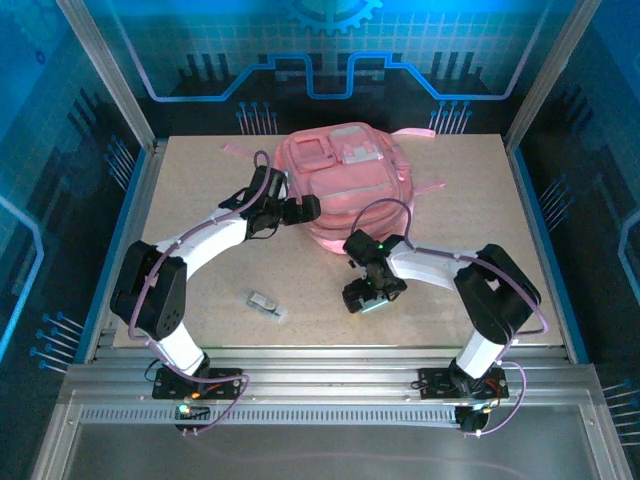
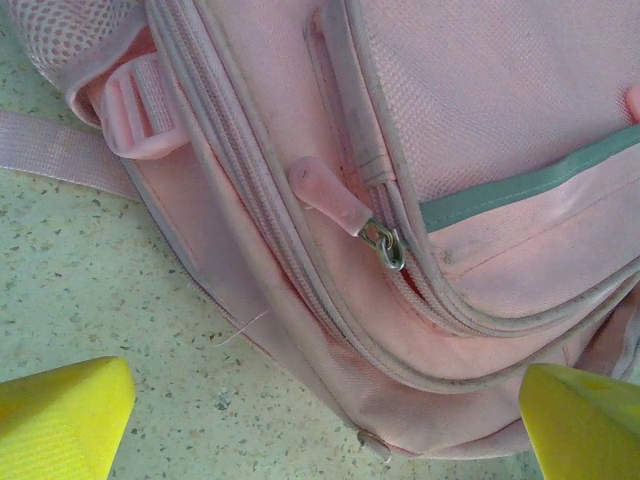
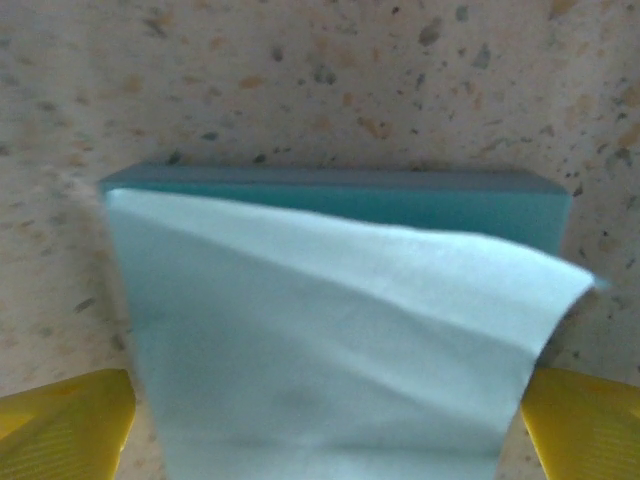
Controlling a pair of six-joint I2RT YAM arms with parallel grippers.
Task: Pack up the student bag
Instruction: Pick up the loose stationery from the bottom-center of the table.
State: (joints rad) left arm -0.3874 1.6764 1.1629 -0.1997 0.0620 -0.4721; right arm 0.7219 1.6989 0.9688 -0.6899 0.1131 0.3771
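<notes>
The student bag [image 1: 345, 185], a big pink backpack, lies flat at the back middle of the table. My left gripper [image 1: 306, 208] hovers at its left lower edge, open; in the left wrist view its yellow fingertips [image 2: 62, 420] frame the bag's seam [image 2: 420, 380], with a pink zip pull [image 2: 332, 195] just beyond. My right gripper [image 1: 372, 298] points down in front of the bag, open. A teal packet with a pale loose flap [image 3: 330, 330] lies on the table between its yellow fingertips [image 3: 585, 425], which stand at either side of it.
A small grey object [image 1: 265, 303] lies on the table in front of the left arm. Thin pink straps [image 1: 430, 185] trail from the bag to the right and back left. Blue enclosure walls [image 1: 130, 110] ring the table.
</notes>
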